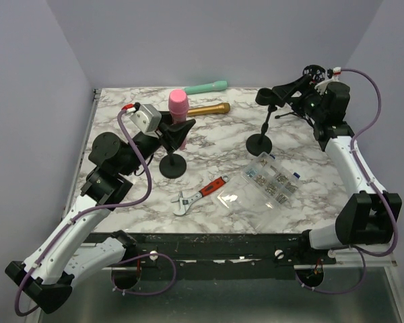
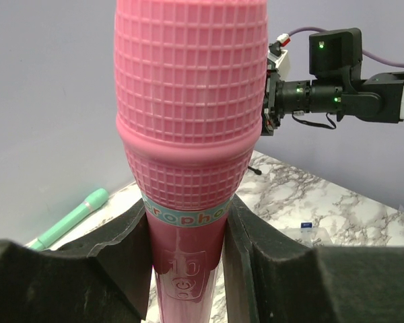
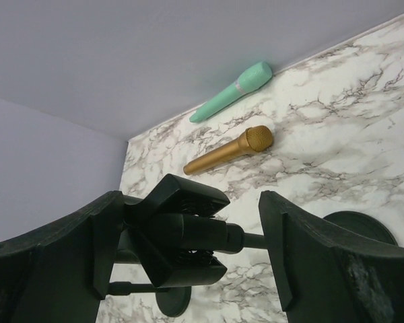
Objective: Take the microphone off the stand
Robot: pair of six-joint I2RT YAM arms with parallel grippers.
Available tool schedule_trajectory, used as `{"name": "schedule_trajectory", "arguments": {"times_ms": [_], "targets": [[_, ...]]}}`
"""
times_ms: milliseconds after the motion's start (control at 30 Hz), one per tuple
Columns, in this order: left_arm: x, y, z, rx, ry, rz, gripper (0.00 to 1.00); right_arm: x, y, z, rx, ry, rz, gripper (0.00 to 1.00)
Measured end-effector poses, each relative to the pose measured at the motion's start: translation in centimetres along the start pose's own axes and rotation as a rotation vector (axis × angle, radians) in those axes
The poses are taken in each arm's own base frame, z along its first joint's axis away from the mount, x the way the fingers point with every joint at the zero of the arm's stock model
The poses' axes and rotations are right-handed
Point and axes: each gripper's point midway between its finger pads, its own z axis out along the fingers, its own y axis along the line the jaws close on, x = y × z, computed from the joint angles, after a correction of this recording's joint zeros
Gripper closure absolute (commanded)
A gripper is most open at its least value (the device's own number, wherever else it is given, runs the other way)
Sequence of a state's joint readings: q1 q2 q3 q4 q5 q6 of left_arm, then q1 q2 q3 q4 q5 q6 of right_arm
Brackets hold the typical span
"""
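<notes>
The pink microphone [image 1: 178, 102] stands upright over the left stand [image 1: 173, 165]. Your left gripper [image 2: 188, 245] squeezes its handle from both sides. Your right gripper [image 3: 192, 225] is wide apart, with its fingers on each side of the clip [image 3: 178, 198] of the other stand [image 1: 259, 142].

This is looking like a robotics lab cell. Two arms [image 1: 74, 229] are sitting bolted to a black frame [image 1: 222, 259] at the near edge of a marble-print table [image 1: 215, 134], with purple cables [image 1: 138, 158] looping off them. Plain lilac walls [image 1: 40, 81] are boxing the table in. Test props are lying about: a wrench [image 1: 200, 195], a clear parts box [image 1: 269, 182], a green mic [image 1: 205, 87], a gold mic [image 1: 209, 108], and a pink mic [image 1: 178, 102].
</notes>
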State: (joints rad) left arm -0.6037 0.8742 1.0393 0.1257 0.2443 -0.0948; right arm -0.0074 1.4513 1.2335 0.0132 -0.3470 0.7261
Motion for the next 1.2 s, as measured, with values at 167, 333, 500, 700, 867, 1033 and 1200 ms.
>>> {"name": "schedule_trajectory", "arguments": {"times_ms": [167,333,500,700,867,1033,1200], "targets": [[0.0,-0.3,0.0,0.008,0.000,0.002,1.00,0.1,-0.3,-0.4,-0.016,-0.046,-0.013,0.16],[0.0,-0.4,0.1,0.013,0.000,0.012,1.00,0.0,-0.5,0.0,-0.039,-0.083,-0.024,0.16],[0.0,-0.4,0.1,0.013,0.000,0.018,1.00,1.9,-2.8,1.2,-0.012,-0.053,-0.016,0.16],[0.1,-0.5,0.1,0.014,0.002,0.022,1.00,5.4,-6.3,1.6,0.054,0.011,0.004,0.16],[0.2,-0.5,0.2,0.015,0.004,0.026,1.00,5.1,-6.4,2.2,0.040,-0.008,-0.013,0.15],[0.3,-0.5,0.3,0.015,0.007,0.033,1.00,5.0,-6.3,2.4,0.032,-0.015,-0.018,0.11],[0.5,-0.4,0.4,0.013,0.012,0.033,1.00,4.6,-6.1,2.4,0.046,0.003,-0.048,0.02]]}}
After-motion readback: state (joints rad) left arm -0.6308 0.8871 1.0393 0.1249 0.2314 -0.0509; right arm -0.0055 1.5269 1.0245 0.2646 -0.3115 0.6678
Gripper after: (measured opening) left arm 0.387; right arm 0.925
